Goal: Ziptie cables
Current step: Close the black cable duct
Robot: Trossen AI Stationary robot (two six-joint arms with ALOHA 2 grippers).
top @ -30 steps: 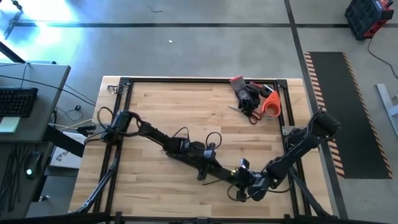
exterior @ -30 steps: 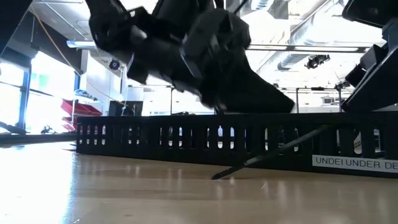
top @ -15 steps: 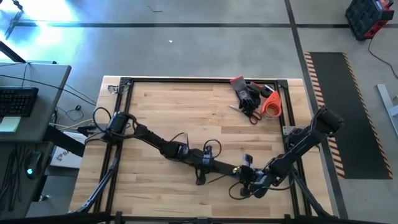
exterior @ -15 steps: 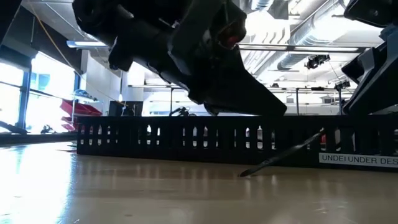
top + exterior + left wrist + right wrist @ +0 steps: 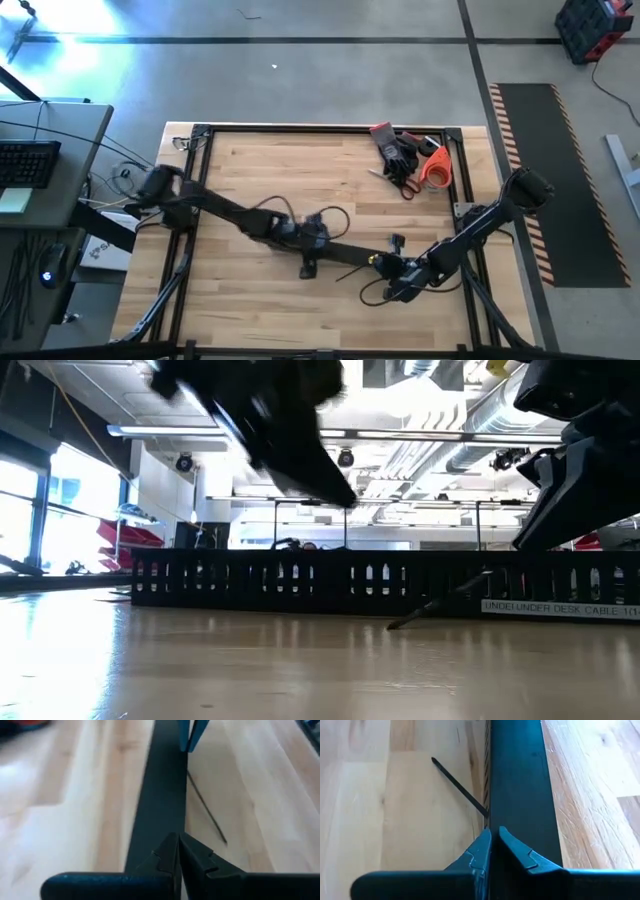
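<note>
A long black comb-toothed channel (image 5: 355,254) lies on the wooden table, also seen in the low view (image 5: 300,582). A thin black ziptie (image 5: 460,787) sticks out of its near side, tip on the wood (image 5: 395,624). Black cables loop along both my arms. My left gripper (image 5: 177,840) hangs shut above the channel's left part (image 5: 335,248), well clear of it (image 5: 345,500), with nothing between its fingers. My right gripper (image 5: 495,834) is shut at the channel's right end (image 5: 385,266). My right gripper pinches the channel's near side wall (image 5: 489,817) between its two fingers, close to the channel's right end. The fingers slant down from the table's right and lie along the channel. The channel's left part rests on the table.
Dark gloves (image 5: 395,150), scissors and an orange tape roll (image 5: 435,168) lie at the table's far right corner. A black frame rail (image 5: 300,129) runs round the tabletop. Bare wood lies at the far left and near left.
My left gripper has risen off the channel and drawn back toward the table's left edge. My right gripper has gone a little toward the far edge, and the channel's right end has swung with it, carrying the ziptie along.
</note>
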